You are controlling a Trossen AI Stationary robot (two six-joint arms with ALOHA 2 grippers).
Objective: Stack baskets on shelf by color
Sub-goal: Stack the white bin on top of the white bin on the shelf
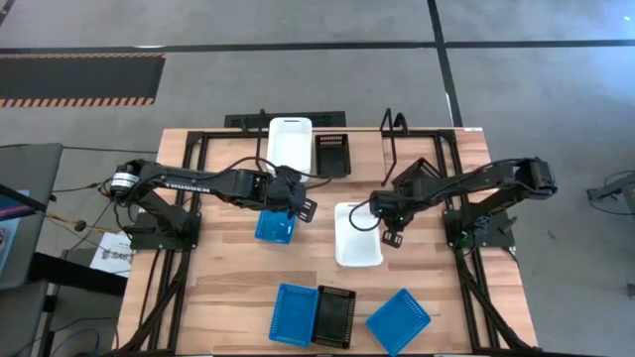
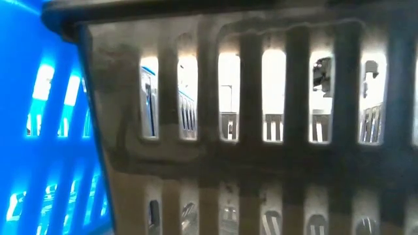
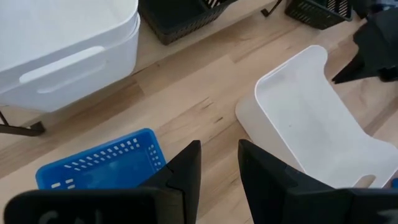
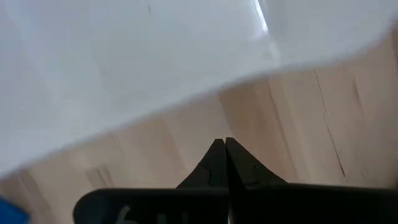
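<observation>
While both arms reach toward the middle of the high view, the left gripper (image 1: 298, 203) hangs just left of center, over the top edge of a blue basket (image 1: 274, 227) lying on the table (image 1: 228, 288). Its fingers (image 3: 186, 171) stand apart with only bare wood between them, grasping nothing; the blue basket shows at lower left of the left wrist view, beside one finger.

The right gripper (image 1: 389, 230) sits right of center, at the right edge of a white basket (image 1: 356, 236). Its tips (image 4: 225, 149) are pressed together and clamp nothing, with the white basket's rim just beyond them.

At top center, white baskets (image 1: 290, 142) lie stacked against the table's far edge, with a black basket (image 1: 332, 153) just to their right. The shelf (image 1: 407, 149) stands under them, and another black basket (image 3: 317, 11) lies near it.

Along the bottom, a blue basket (image 1: 294, 313), a black one (image 1: 335, 315) touching it, and a tilted blue one (image 1: 399, 321) lie in a row. The low view is filled by the slotted walls of that black basket (image 2: 261, 130) and the blue one (image 2: 46, 130).
</observation>
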